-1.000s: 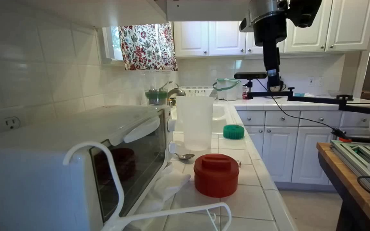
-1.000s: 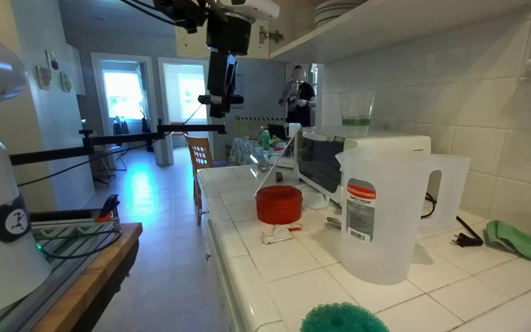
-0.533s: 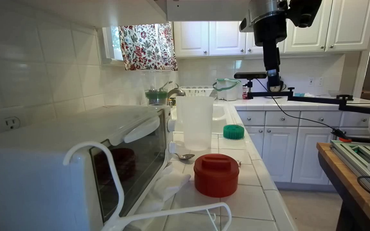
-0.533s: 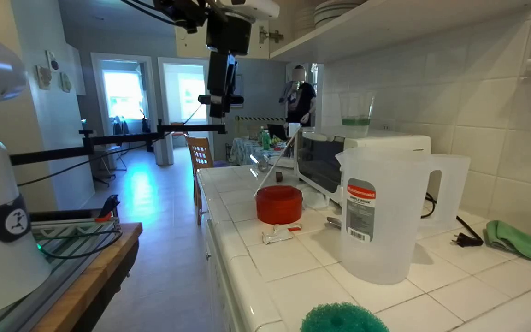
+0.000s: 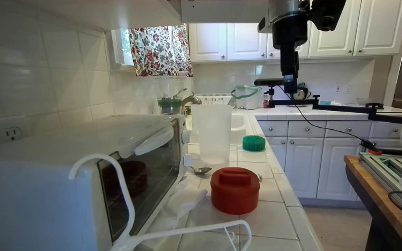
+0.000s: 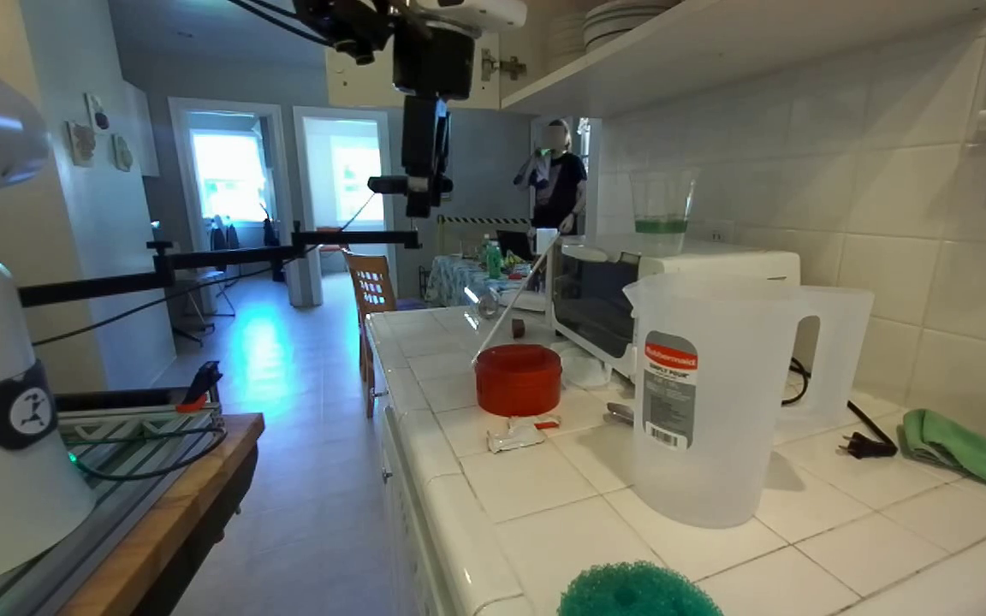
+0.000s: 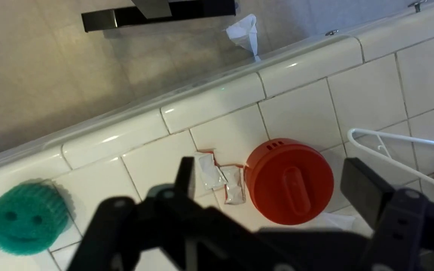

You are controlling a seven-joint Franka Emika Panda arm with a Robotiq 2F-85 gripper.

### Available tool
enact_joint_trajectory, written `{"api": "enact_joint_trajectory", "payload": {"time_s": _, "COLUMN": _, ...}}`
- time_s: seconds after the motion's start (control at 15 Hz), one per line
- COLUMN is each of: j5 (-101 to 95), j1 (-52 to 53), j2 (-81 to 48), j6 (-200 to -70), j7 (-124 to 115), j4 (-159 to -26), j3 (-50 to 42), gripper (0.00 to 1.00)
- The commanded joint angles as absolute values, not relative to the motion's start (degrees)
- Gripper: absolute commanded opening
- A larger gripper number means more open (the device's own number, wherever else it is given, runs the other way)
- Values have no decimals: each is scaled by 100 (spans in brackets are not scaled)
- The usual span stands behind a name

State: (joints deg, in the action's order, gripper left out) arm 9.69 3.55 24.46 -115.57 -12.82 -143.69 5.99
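My gripper [image 7: 275, 184] stands open, its two dark fingers wide apart with nothing held between them. In both exterior views the gripper [image 5: 290, 85] hangs pointing down, well above the height of the counter. Seen from the wrist, a round red lidded container [image 7: 291, 184] with a raised bar on its lid appears between the fingers, far below them. Two small white packets [image 7: 234, 186] lie against the container's side. Farther along the counter sits a green scrubber [image 7: 26, 220] with a smiling face. A frosted pitcher [image 6: 715, 402] stands upright near a spoon [image 5: 201, 170].
A white toaster oven [image 5: 65, 139] lines the wall, with a white hanger [image 5: 187, 230] before it. A cup of green liquid [image 6: 662, 226] stands on the oven. A black camera arm [image 6: 245, 255] reaches out near the gripper. An upper shelf [image 6: 758, 51] overhangs the counter.
The arm has shifted slightly toward the counter: the gripper moved left in an exterior view and a little right in an exterior view facing it. A person in the background moved an arm.
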Motion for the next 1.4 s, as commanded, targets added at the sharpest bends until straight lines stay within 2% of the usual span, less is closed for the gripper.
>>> {"api": "enact_joint_trajectory", "payload": {"time_s": 0.0, "j5": 1095, "j1": 476, "j2": 2283, "j6": -12144, "j7": -1049, "j4": -14444, "j3": 613, "gripper": 100}}
{"api": "enact_joint_trajectory", "payload": {"time_s": 0.6, "j5": 517, "j1": 743, "j2": 1977, "j6": -13555, "j7": -650, "j4": -14462, "j3": 949, "gripper": 100}}
{"api": "enact_joint_trajectory", "payload": {"time_s": 1.0, "j5": -432, "j1": 571, "j2": 1713, "j6": -14489, "j7": -675, "j4": -14243, "j3": 1059, "gripper": 100}}
{"api": "enact_joint_trajectory", "payload": {"time_s": 1.33, "j5": -198, "j1": 701, "j2": 1847, "j6": -14293, "j7": -623, "j4": -14328, "j3": 984, "gripper": 100}}
